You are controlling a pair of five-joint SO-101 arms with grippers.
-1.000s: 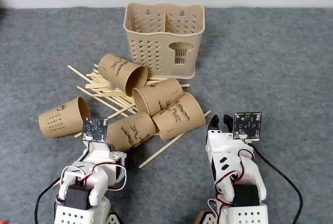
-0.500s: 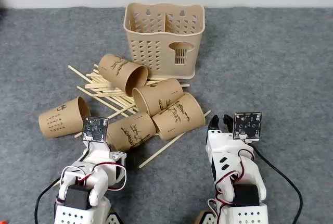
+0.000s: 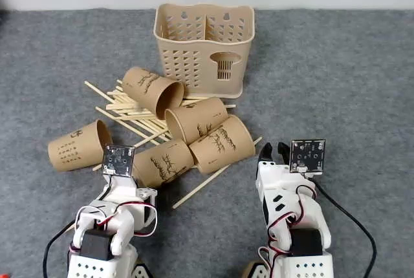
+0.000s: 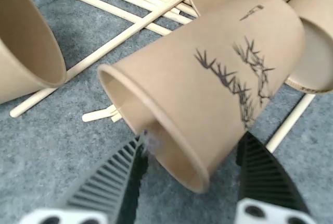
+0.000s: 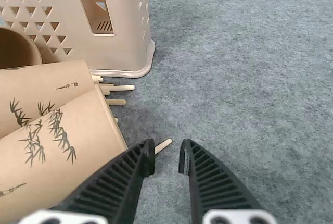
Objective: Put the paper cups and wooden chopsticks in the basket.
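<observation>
Far left: a lone cup lies on its side on the grey mat, apart from the heap.

Left gripper: jaws spread wide, one at the open mouth and one outside along the side wall of the near cup, which lies on its side. One finger looks to touch the rim; nothing pinched yet. Step in hand, by judgement: take this cup. The paper wall is thin, so a soft close only; a hard squeeze would likely fold the rim. Better to bite a little deeper than the lip so the cup does not pivot out. Its base butts against neighbouring cups, so lift straight up before swinging.

Middle: chopsticks fan out under and behind the cups; some lie beneath the near cup and may drag along. The basket stands upright at the far side, two compartments, no cup or chopstick in it yet.

Right of the heap: two cups lie side by side. Right gripper sits low over the mat, jaws nearly together with a narrow gap, holding nothing; the tip of a loose chopstick lies just ahead of it
</observation>
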